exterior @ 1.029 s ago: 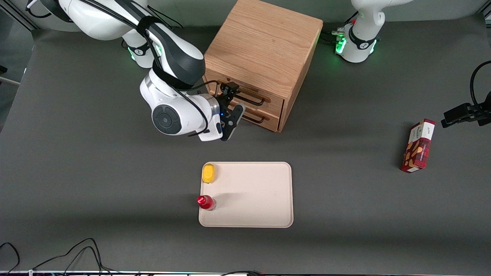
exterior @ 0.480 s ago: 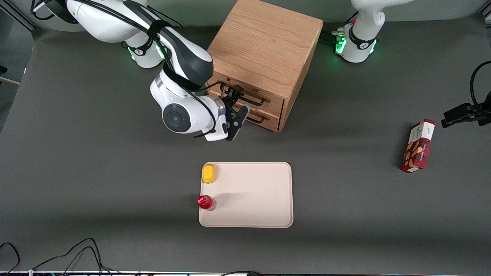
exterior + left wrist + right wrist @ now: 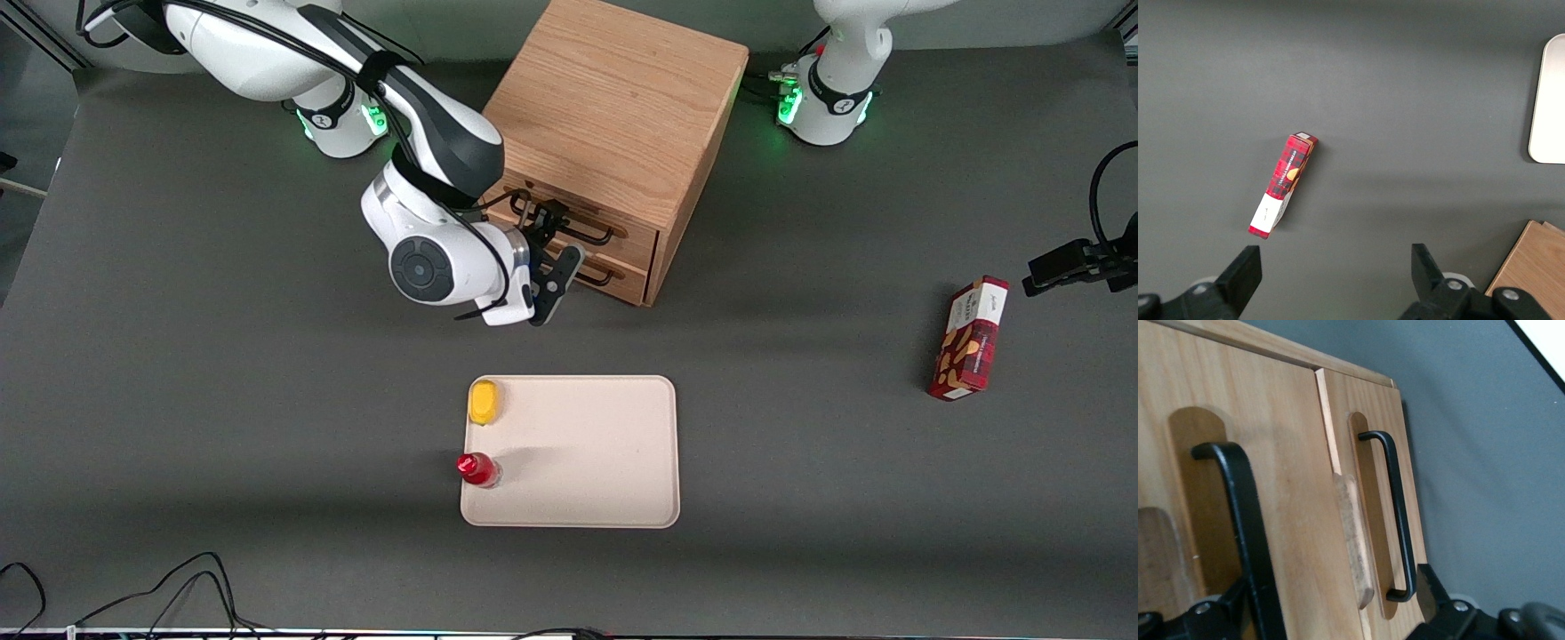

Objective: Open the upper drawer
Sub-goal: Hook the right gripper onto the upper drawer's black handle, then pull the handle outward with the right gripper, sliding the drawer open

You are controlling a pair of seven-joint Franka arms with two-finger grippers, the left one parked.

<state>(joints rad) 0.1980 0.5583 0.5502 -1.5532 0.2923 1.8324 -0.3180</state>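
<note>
Front view looks down over the whole table; the gripper point(image 3: 556, 258) camera faces the upper drawer point(image 3: 1238, 520) closely.

The working arm's wrist covers one end of the upper drawer point(image 3: 569, 227). In the right wrist view, the tool point(image 3: 1331, 613) fingertips are in view; contact with the handle point(image 3: 1245, 533) appears likely but unconfirmed.

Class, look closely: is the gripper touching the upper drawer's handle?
Cannot tell. In the right wrist view the gripper straddles the upper drawer's handle, but no view shows plain contact or a gap.
</note>
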